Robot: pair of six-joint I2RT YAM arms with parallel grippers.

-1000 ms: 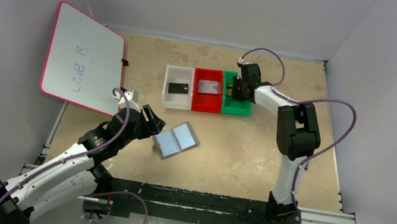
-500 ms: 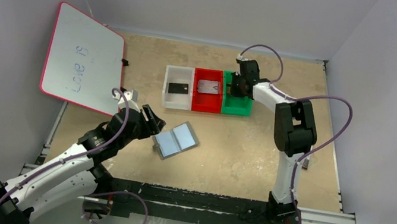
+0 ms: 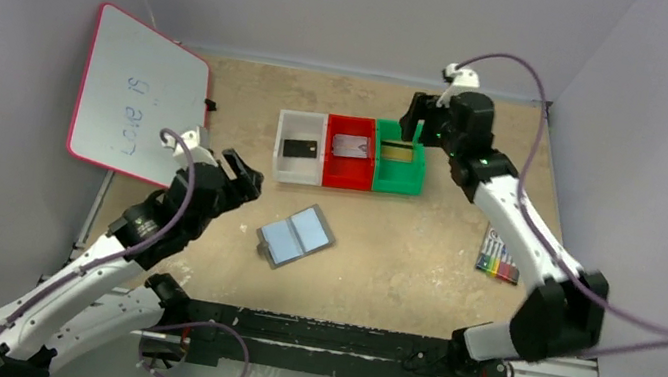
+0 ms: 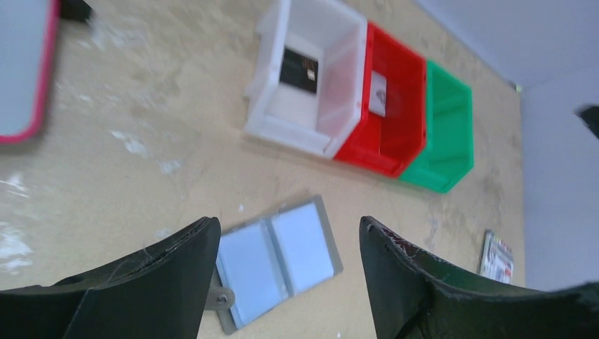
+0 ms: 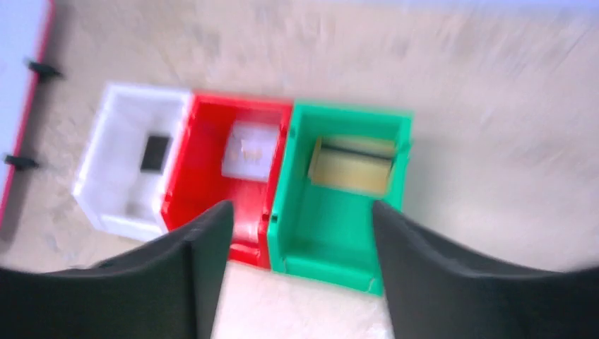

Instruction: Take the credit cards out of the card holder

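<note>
Even soft light; right wrist view blurred (motion).

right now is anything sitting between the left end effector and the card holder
Nothing visible does. The card holder lies open and flat on the table, just ahead of the left end effector, whose jaws stand open and hold nothing. The trays sit farther back, beyond the holder, off that path.

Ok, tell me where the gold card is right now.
In the top view, the gold card sits inside the green tray, toward its far end; that tray is rightmost of three, beside the red tray.
</note>
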